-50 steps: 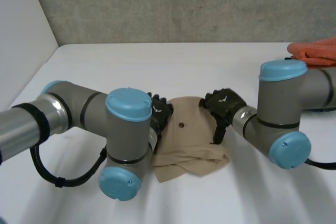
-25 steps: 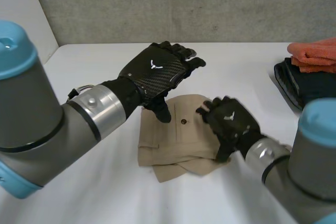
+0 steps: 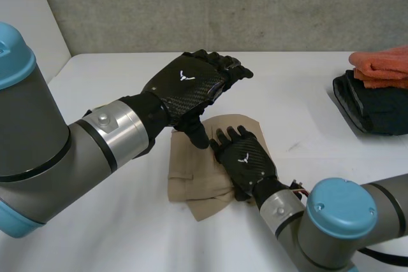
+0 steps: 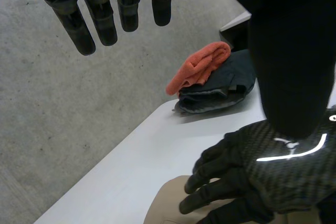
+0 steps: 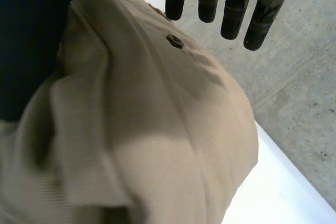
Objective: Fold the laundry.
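Here, right hand point(image 3: 245, 160): nearest; is held just over the right half of the tan cloth, fingers point(image 5: 210, 1) straight and apart, gripping nothing.
Tan cloth point(image 3: 191, 173): folded, at the table's front middle; about as wide as long; its near edge is bunched up.
Left hand point(image 3: 188, 87): in the air over the cloth's far left corner, fingers straight, empty.
Next move: the right hand looks closer to the bunched edge.
Table point(image 3: 299, 97): white, bare round the cloth.
Far right: orange cloth point(image 3: 382, 60) on a dark cloth point(image 3: 373, 103), well apart.
Behind: grey wall point(image 3: 223, 4).
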